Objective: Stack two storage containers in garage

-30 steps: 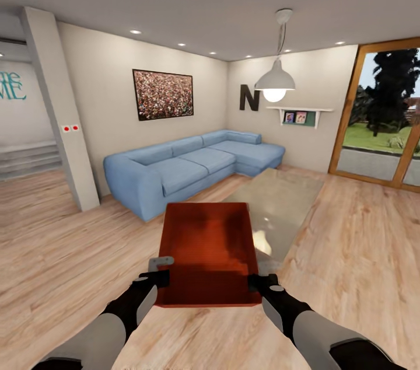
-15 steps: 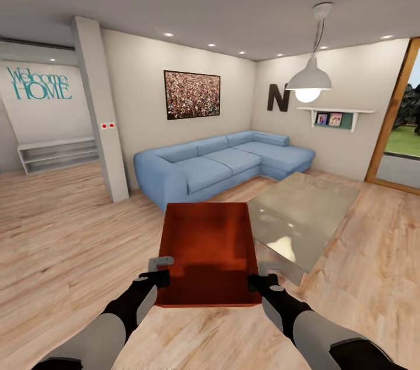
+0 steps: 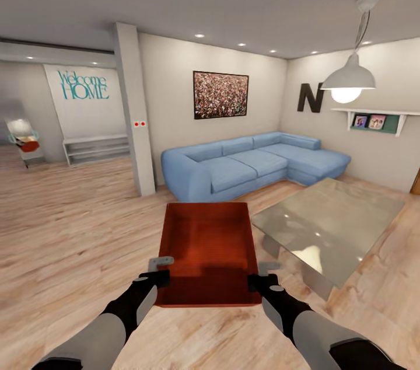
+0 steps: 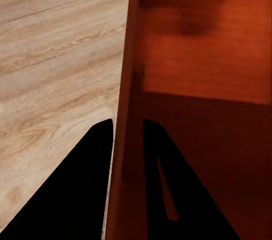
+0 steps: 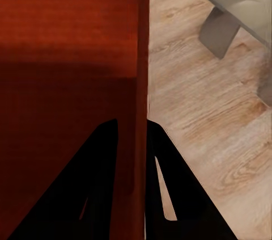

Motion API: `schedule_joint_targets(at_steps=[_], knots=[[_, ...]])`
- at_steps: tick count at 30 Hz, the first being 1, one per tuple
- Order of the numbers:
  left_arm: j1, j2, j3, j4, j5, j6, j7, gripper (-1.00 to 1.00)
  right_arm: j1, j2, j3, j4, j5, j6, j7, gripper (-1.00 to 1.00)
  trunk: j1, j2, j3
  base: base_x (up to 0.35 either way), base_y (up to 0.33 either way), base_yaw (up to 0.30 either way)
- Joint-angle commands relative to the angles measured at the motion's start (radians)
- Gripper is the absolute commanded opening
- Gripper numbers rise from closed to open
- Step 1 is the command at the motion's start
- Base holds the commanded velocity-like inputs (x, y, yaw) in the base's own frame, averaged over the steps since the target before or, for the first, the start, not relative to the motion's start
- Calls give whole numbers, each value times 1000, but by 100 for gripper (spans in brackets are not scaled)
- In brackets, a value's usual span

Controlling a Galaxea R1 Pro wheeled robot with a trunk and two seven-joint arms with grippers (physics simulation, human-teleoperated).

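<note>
L hand was clamped on the L wall of the red-orange storage container; in the L wrist view one finger sat outside the wall, the other inside, shut tight on it. R hand gripped the opposite wall the same way, fingers straddling the rim w/ one inside, one outside. Container was held level between both hands, in front of the robot, open top up, its inside bare, above the light wood plank floor.

Just beyond the R hand stood the grey low table, its leg also in the R wrist view. Further ahead of the hands: blue corner sofa against the beige wall, w/ framed picture above it, black "N" & pendant lamp to the R. Ahead-left of the L hand: grey pillar, then "Welcome HOME" lettering over a low shelf.
</note>
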Motion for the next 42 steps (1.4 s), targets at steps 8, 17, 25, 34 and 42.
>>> schedule_joint_targets(at_steps=[8, 17, 25, 34, 42], knots=[[-1, 11, 15, -7, -16, -10, 19, -100, 0, 0, -1, 4, -14, -5, -8, -100, 0, -1, -2, 0, 0, 300], [-1, 11, 15, -7, -16, -10, 19, -100, 0, 0, -1, 4, -14, -5, -8, -100, 0, -1, -2, 0, 0, 300], [-1, 11, 15, -7, -15, -11, 19, -100, 10, -1, -1, 4, -14, -8, -5, -100, 0, -1, -2, 0, 0, 300], [-1, 11, 15, -7, -16, -11, 19, -100, 10, -1, -1, 3, -12, -5, -7, -100, 0, -1, -2, 0, 0, 300], [-1, 11, 15, -7, -15, -12, 19, -100, 10, 0, -1, 3, -12, -5, -7, -100, 0, -1, -2, 0, 0, 300]])
